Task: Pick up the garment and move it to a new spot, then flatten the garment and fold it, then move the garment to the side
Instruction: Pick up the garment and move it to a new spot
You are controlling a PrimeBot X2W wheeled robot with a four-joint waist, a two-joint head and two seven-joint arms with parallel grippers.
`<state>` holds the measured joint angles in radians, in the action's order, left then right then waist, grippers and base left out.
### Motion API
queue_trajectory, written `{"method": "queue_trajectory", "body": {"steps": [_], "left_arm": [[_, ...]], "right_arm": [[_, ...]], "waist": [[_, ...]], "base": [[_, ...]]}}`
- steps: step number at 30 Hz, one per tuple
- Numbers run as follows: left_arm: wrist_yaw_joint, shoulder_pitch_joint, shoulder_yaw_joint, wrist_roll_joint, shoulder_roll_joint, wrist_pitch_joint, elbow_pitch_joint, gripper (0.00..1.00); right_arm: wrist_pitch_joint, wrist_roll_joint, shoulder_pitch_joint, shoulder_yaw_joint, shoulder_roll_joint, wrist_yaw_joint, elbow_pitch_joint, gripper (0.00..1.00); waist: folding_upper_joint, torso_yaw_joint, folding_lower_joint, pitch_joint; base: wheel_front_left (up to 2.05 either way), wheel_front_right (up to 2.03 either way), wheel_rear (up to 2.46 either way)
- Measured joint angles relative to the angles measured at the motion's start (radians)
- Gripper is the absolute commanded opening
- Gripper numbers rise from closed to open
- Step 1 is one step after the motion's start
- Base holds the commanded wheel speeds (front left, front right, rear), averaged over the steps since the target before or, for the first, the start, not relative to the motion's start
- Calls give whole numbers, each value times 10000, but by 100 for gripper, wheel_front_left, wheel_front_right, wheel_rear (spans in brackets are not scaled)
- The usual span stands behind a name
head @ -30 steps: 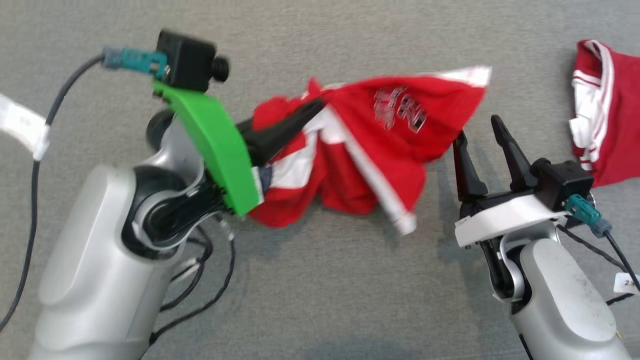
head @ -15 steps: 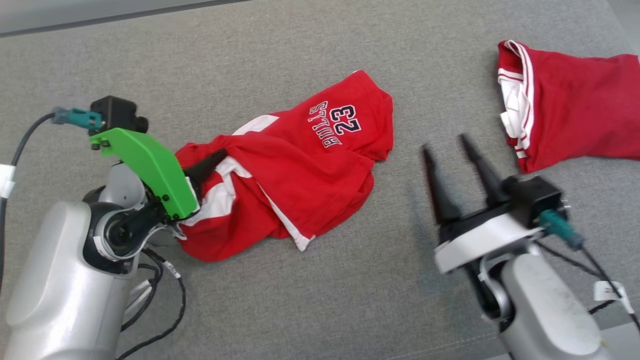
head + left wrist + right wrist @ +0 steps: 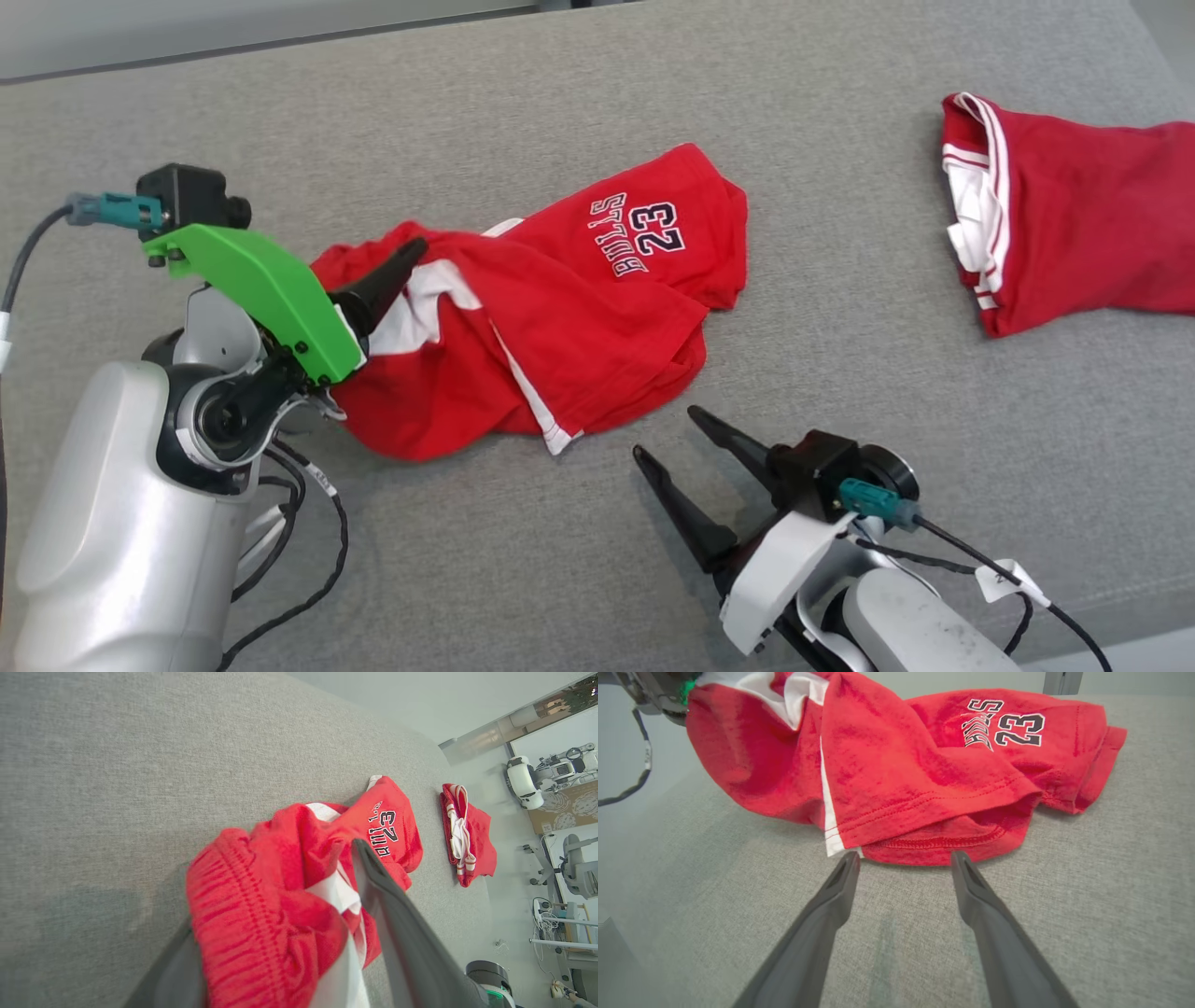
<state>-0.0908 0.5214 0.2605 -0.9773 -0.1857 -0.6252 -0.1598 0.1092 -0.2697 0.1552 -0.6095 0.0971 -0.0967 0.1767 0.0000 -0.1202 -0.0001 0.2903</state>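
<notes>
The shorts (image 3: 579,308) are down. A sec ago they hung in the air, pinched by the left hand (image 3: 397,271); now they lie crumpled mid-tabletop (image 3: 840,373), "23" print up, well apart from a 2nd red garment (image 3: 1074,233) at the right edge.

The left hand has just let go. Its fingers stand spread, with the waistband (image 3: 243,914) bunched loosely between them and draped over one, so the cloth isn't clear of it yet. The right hand (image 3: 665,431) has swung round from the shorts' right side to the near side. It is spread wide and empty, tips just short of the hem (image 3: 934,842).

So step 1, the move to a new spot, looks done; flattening is next. The shorts are twisted, one leg lapped over the other, w/ a white stripe showing. Probably the right hand takes the near hem while the left slips free and re-grips the waistband to pull things flat. Snag risk at the left fingers.
</notes>
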Motion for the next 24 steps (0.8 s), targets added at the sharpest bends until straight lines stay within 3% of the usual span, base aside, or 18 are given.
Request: {"method": "queue_trajectory", "body": {"steps": [16, 24], "left_arm": [[71, 91, -316, -236, 431, 460, -71, 100], [71, 59, -656, -236, 314, 727, 10, 100]], "right_arm": [[-698, -84, 426, -836, -276, -84, 529, 100], [-917, -8, 1011, -903, -303, 17, 633, 100]], "waist": [[0, 1455, 0, -209], [0, 1585, 1, 51]], "base": [[0, 0, 0], [0, 0, 0]]}}
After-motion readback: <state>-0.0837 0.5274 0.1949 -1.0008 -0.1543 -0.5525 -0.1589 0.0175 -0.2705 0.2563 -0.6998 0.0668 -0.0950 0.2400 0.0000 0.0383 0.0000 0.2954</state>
